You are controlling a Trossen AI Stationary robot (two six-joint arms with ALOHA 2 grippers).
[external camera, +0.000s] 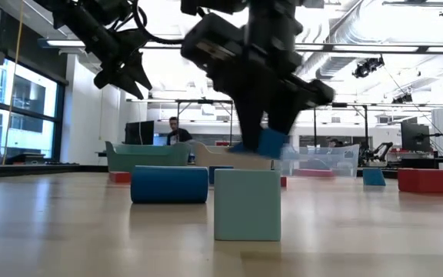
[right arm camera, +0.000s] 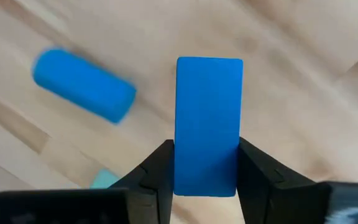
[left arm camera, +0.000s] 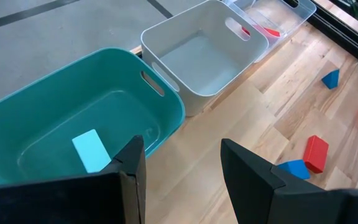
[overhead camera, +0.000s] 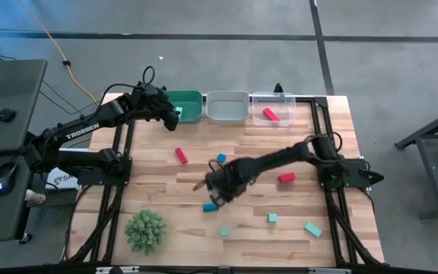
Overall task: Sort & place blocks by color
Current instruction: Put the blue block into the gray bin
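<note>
Gripping: right gripper (right arm camera: 205, 171) clamps blue bar (right arm camera: 208, 124) between jaws.
Left gripper (left arm camera: 182, 168): parted, empty.
Remaining: most blocks unsorted.

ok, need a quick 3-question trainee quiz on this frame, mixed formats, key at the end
1. True or false: the right gripper has its jaws shut on a blue block.
2. Which bin already holds a red block? A) teal bin B) grey bin C) clear bin
3. Fill in: the left gripper hangs with open jaws by the ____ bin, which holds one light teal block.

Key
1. True. The wrist view shows the block clamped between the jaws, above the wooden table, with a second blue block lying beside it.
2. C, the clear bin; the grey bin looks empty.
3. teal
</note>
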